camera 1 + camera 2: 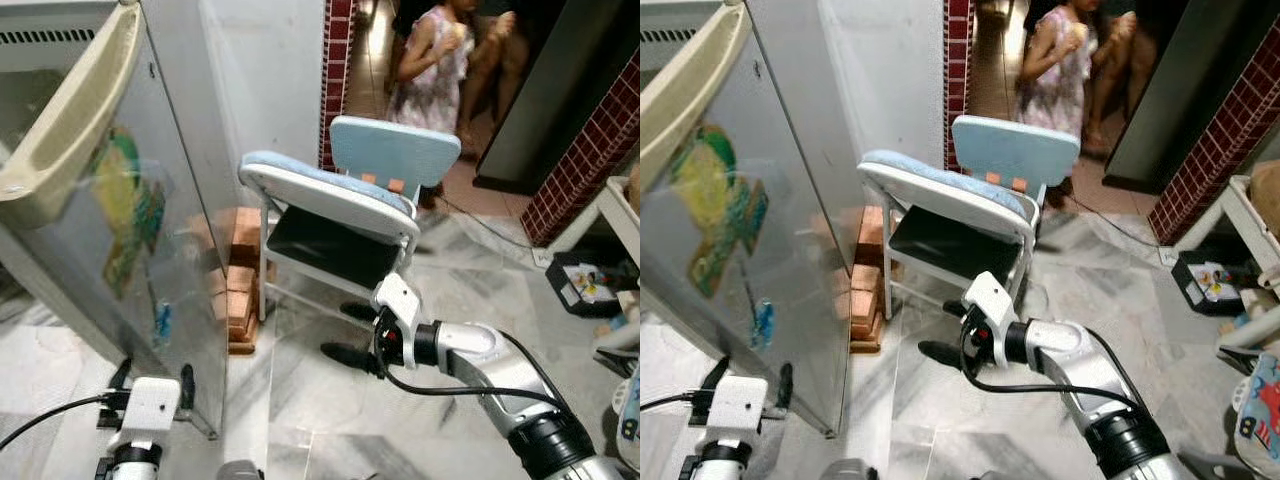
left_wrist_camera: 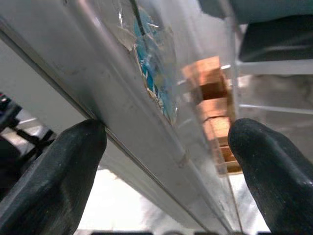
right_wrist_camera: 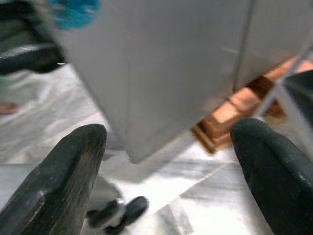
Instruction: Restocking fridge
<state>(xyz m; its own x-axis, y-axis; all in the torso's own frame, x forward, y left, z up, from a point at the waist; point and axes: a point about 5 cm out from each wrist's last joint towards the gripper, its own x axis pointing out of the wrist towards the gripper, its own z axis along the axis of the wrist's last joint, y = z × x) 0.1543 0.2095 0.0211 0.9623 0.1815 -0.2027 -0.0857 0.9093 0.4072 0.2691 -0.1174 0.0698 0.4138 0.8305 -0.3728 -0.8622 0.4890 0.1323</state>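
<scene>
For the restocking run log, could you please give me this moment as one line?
left tool: open, straddling fridge door lower edge | right tool: open, empty, before folding chair | person behind

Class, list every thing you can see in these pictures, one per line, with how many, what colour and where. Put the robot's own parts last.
Fridge door: one, silver with green and yellow stickers, open, on the robot's left.
Door handle trim: one, cream, along the door's top edge.
Folding chair: one, pale blue with black seat, just beyond the door.
Bricks: a stack, orange, between door and chair.
Floor: white marble.
Brick pillars: red, at the back.
People: two, in the doorway behind the chair.
Left claw: black fingers open, one on either side of the door's edge.
Right claw: black fingers open, low before the chair.
</scene>
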